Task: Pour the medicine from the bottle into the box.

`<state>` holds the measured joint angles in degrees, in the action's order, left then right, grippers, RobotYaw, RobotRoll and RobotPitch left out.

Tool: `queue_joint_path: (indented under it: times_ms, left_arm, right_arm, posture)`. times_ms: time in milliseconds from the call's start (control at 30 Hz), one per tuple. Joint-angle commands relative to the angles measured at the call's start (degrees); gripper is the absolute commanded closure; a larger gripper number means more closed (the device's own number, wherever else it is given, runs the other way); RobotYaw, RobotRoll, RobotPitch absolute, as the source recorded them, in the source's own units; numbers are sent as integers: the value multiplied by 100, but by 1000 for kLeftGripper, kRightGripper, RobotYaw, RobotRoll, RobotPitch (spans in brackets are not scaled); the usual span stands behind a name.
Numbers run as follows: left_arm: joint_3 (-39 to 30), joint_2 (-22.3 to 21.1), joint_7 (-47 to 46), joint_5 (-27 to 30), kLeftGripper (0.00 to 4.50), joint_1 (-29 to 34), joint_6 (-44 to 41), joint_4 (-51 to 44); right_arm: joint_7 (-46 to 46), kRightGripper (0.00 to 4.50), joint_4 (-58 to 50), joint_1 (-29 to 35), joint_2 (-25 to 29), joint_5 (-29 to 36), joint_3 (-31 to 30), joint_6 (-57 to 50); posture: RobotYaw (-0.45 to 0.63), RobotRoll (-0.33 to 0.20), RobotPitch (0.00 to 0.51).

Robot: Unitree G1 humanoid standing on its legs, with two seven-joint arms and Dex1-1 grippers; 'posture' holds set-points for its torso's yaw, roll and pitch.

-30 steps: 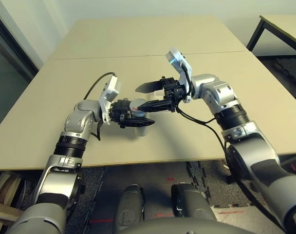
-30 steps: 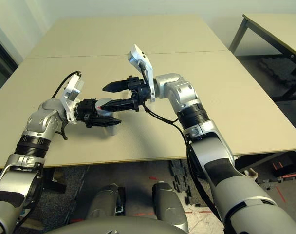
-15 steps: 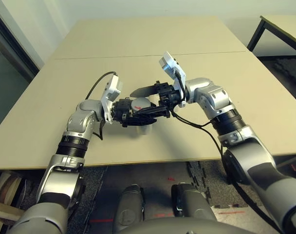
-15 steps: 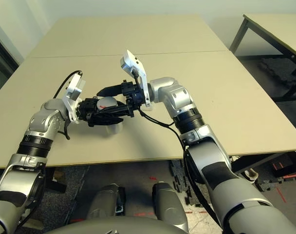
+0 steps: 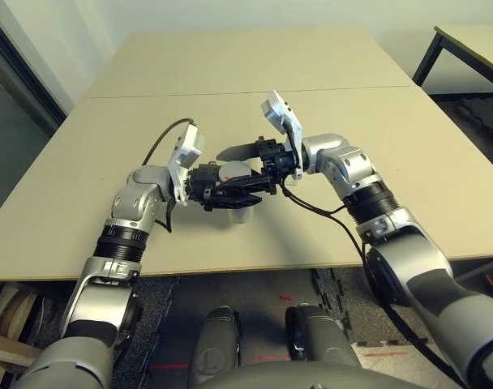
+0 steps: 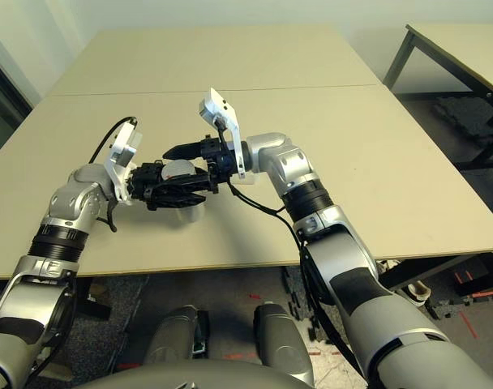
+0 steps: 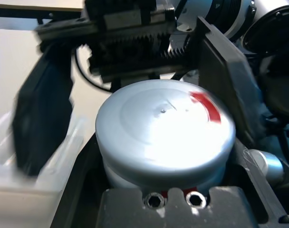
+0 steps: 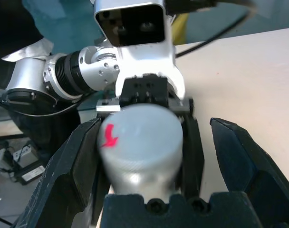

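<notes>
Hands meet just left of centre in your head views, over the near half of the desk (image 5: 327, 121). Your left hand (image 5: 230, 197) reaches in level from the left of the frame, its silver forearm bent up from the lower left, and it is clamped on the bottle (image 5: 233, 173), which is upright with the capped end facing up. Your right hand (image 5: 245, 168) comes in level from the right of the frame, wrist cocked, the white camera block standing above it. Its two black fingers are spread wide, one on the far side of the bottle and one on the near side, bracketing the cap end; you cannot tell from these views whether either pad touches it.

In the right wrist view the bottle (image 8: 142, 142) is a smooth matte silvery-grey cylinder with a red mark on its flat round face. The right fingers (image 8: 68, 175) are thick, black and wedge-shaped, standing well apart on either side. In the left wrist view the cap face (image 7: 166, 126) is a shallow dome with a red patch near its edge.

The box (image 5: 239, 215), clear thin-walled plastic, sits on the desk directly beneath the two hands. The desk top is plain pale beige, matte, with a seam across it.
</notes>
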<state>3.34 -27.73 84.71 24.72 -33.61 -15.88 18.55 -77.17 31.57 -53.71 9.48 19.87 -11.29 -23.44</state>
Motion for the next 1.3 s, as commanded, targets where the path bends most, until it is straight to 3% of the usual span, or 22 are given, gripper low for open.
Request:
queue_joint_path:
  times_ms: [33, 400, 667, 1300]
  left_arm:
    - [17, -26, 92, 64, 1718, -19, 43, -54]
    - [-9, -61, 138, 19, 1718, -67, 66, 64]
    - [17, -17, 126, -26, 1718, -209, 123, 229]
    - [82, 65, 75, 15, 1718, -193, 92, 55]
  right_arm:
    - [45, 0, -128, -1, 233, 99, 246, -110]
    - [48, 0, -1145, 394, 741, 452, 403, -651]
    - [211, 0, -1680, 376, 527, 660, 242, -893]
    - [409, 0, -526, -40, -221, -241, -332, 351]
  posture:
    - [-43, 0, 52]
    - [-55, 0, 52]
    - [-58, 0, 44]
    - [-45, 0, 39]
